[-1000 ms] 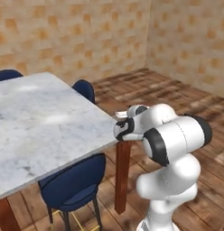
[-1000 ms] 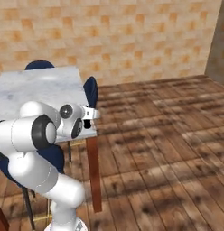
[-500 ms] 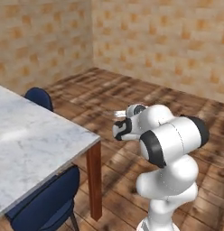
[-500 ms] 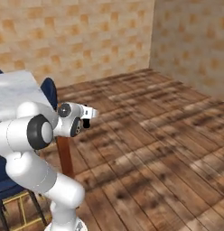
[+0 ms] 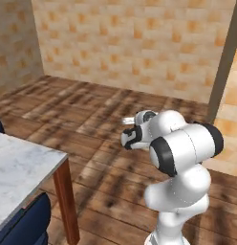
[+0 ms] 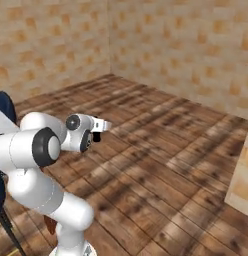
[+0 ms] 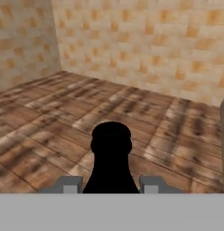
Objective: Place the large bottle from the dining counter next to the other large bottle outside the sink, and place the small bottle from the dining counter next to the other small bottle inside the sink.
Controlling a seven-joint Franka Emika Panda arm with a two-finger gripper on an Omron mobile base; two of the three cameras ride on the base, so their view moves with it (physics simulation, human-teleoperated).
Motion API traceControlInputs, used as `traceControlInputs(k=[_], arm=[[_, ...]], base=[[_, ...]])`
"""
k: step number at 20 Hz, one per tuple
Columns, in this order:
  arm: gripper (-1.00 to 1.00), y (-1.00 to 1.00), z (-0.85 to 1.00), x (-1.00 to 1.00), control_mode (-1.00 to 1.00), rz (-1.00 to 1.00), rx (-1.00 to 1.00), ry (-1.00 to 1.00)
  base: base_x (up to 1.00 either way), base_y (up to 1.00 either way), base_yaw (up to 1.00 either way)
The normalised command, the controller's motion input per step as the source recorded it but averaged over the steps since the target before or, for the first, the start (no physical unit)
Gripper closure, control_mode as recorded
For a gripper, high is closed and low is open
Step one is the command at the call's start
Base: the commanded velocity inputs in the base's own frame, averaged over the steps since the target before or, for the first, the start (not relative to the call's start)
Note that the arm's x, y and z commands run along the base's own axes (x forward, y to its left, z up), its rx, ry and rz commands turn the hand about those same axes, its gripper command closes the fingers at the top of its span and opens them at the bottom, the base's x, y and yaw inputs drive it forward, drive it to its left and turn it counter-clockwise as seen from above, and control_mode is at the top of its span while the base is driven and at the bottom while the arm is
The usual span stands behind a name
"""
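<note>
— What do we have in the gripper (image 7: 111, 186)?

— In the hand view a black bottle (image 7: 111, 160) rises between the two fingertips (image 7: 68, 184), its rounded cap and neck plain against the floor. It is all black, with no label showing, so we take it for the small bottle. The jaws are drawn in on either side of it, pinching it.

— Can we see it from the base cameras?

— Only poorly. In the left base view the gripper (image 5: 131, 139) sits out in front of the arm's bulky white elbow, with a dark shape at its end, but we cannot make out the bottle itself there. In the right base view the gripper (image 6: 97, 131) points away from us, over the floor, and again we can't pick out the bottle for sure.

— Where are we in the room?

— The counter (image 5: 17, 174) is at the lower left of the left base view: one marble corner on a reddish wooden leg, with a blue chair (image 5: 26, 226) tucked below it. The gripper is well apart from that corner, held over open wooden floor (image 5: 101, 115). Ahead stands a tan tiled wall (image 5: 134, 45).
</note>
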Motion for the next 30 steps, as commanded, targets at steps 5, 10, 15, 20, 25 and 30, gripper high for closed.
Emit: traceControlInputs(k=[5,10,15,20,25,30], arm=[[1.0,0.0,0.0,0.0,1.0,0.0,0.0,0.0],[1.0,0.0,0.0,0.0,1.0,0.0,0.0,0.0],[1.0,0.0,0.0,0.0,1.0,0.0,0.0,0.0],[1.0,0.0,0.0,0.0,1.0,0.0,0.0,0.0],[1.0,0.0,0.0,0.0,1.0,0.0,0.0,0.0],[1.0,0.0,0.0,0.0,1.0,0.0,0.0,0.0]], base=[[-0.18,-0.43,-0.43],[-0.11,-0.46,-0.43],[-0.08,-0.47,-0.42],[-0.03,-0.51,-0.43],[-0.02,-0.5,-0.42],[0.0,-0.55,-0.41]])
